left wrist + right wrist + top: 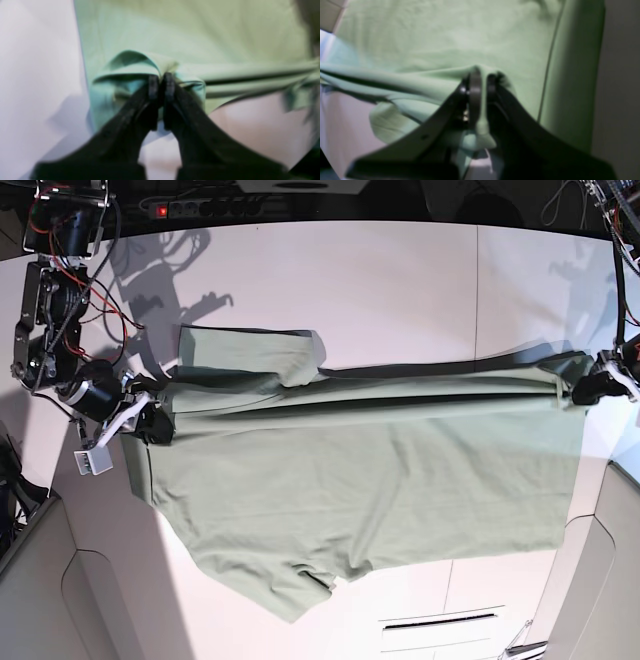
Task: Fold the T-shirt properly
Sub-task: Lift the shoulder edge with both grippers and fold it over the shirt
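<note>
The pale sage-green T-shirt (350, 470) lies spread across the white table, stretched between both arms with a raised fold along its upper edge. At the shirt's left end in the base view, my right gripper (152, 423) is shut on a pinch of T-shirt (460, 37) cloth; up close the right gripper (481, 75) has fabric pressed between its fingers. My left gripper (590, 388) holds the right end. Its wrist view shows the left gripper (161, 77) shut on a bunched fold of the T-shirt (195, 32).
A white table (400, 280) carries the shirt, with bare surface behind it. Nothing lies along the back edge. The table's surface runs under the shirt's lower part, and a sleeve (290, 595) lies on it.
</note>
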Robot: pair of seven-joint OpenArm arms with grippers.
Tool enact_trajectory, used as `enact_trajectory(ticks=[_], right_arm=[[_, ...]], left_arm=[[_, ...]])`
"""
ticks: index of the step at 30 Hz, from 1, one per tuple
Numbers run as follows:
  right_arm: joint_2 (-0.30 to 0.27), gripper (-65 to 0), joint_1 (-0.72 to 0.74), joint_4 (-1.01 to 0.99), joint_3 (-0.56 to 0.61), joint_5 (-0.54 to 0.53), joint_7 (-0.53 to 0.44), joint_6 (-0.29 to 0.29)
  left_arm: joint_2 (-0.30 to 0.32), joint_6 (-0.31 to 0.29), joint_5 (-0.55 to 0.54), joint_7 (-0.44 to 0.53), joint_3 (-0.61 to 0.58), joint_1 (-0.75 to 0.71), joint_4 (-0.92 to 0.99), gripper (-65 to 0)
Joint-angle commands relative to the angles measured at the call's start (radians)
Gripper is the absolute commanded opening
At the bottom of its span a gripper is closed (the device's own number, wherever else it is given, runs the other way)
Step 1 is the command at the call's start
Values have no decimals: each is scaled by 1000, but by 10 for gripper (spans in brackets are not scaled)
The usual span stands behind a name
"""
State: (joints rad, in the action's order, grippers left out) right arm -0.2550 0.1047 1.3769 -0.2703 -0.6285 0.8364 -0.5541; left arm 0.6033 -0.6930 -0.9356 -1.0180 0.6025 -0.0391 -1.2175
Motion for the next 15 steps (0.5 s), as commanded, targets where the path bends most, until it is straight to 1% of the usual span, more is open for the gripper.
enact_trajectory(ticks=[1,5,7,13,15], right_arm=[[-16,-650,35,-2,2,-14,-29,0],[-16,-650,70,-50,13,-14,-29,0],[-16,-650,72,-52,13,-14,-29,0],[-16,-650,72,-51,13,-14,-29,0],[-16,-452,72,-48,13,-19,-29,-1]], left_arm=[[28,-5,6,43,-4,9,-13,-650],[28,15,83,101,-25,9,-13,-650],[29,27,89,103,-25,9,-13,-650],[29,27,88,109,-25,9,-13,-644],[29,27,88,110,-25,10,-14,-489]])
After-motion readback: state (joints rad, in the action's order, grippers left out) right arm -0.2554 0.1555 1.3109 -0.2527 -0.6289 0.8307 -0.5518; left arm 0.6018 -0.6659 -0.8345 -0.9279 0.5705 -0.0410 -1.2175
